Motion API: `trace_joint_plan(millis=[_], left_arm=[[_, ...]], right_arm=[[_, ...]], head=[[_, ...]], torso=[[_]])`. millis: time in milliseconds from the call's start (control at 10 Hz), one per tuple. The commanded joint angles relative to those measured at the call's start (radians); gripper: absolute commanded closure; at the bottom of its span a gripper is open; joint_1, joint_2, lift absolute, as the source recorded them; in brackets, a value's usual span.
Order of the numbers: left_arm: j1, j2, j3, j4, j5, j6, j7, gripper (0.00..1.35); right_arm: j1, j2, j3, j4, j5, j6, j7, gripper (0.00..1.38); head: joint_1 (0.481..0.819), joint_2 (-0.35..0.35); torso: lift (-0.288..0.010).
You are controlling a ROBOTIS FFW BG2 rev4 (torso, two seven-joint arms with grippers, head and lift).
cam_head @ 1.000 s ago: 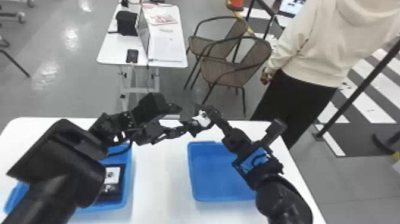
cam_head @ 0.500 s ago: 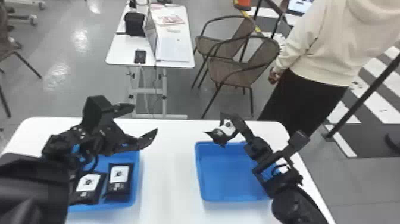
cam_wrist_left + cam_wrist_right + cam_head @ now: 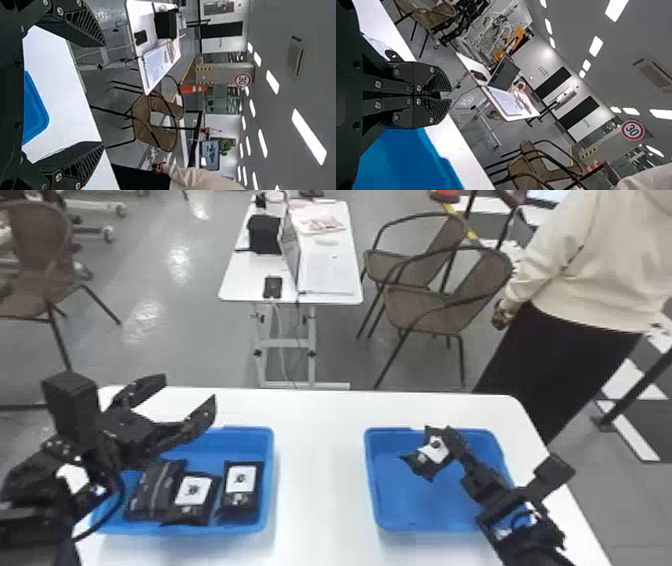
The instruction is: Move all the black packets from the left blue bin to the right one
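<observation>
One packet (image 3: 431,455); gripped at tips of right pincer (image 3: 446,435)

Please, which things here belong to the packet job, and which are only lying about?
Job:
- flat black packets in left blue plastic bin
- black white-labelled packet in right gripper
- left gripper
- right blue plastic bin

Lying about:
- brown woven chairs
- small black rectangular device
</observation>
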Motion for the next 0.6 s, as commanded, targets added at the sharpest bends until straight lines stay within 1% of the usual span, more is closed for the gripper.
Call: trace_joint_plan(millis=[0, 100, 200, 300, 400, 500], left_arm=[[0.026, -0.002, 0.026, -0.018, 0.042, -0.006, 0.010, 0.17], [0.035, 0.001, 0.027, -0.018, 0.045, 0.010, 0.010, 0.16], [0.042, 0.004, 0.027, -0.018, 0.044, 0.024, 0.011, 0.16], [0.049, -0.001, 0.030, -0.016, 0.036, 0.054, 0.017, 0.16], [0.058, -0.008, 0.038, -0.015, 0.028, 0.091, 0.031, 0.17], [0.067, -0.011, 0.040, -0.010, 0.028, 0.137, 0.045, 0.16]], right_arm=[[0.029, 0.000, -0.015, -0.001, 0.031, -0.001, -0.036, 1.04], [0.047, 0.004, -0.015, -0.019, 0.043, -0.007, -0.065, 0.57], [0.064, 0.012, -0.015, -0.053, 0.057, -0.042, -0.083, 0.12], [0.080, 0.023, -0.015, -0.093, 0.056, -0.090, -0.086, 0.03], [0.103, 0.032, -0.015, -0.162, 0.054, -0.098, -0.091, 0.16], [0.124, 0.040, -0.010, -0.223, 0.043, -0.098, -0.091, 0.23]], head=[[0.695, -0.093], [0.695, -0.093], [0.695, -0.096], [0.695, -0.098], [0.695, -0.101], [0.695, -0.100]], torso=[[0.000], [0.000], [0.000], [0.000], [0.000], [0.000]])
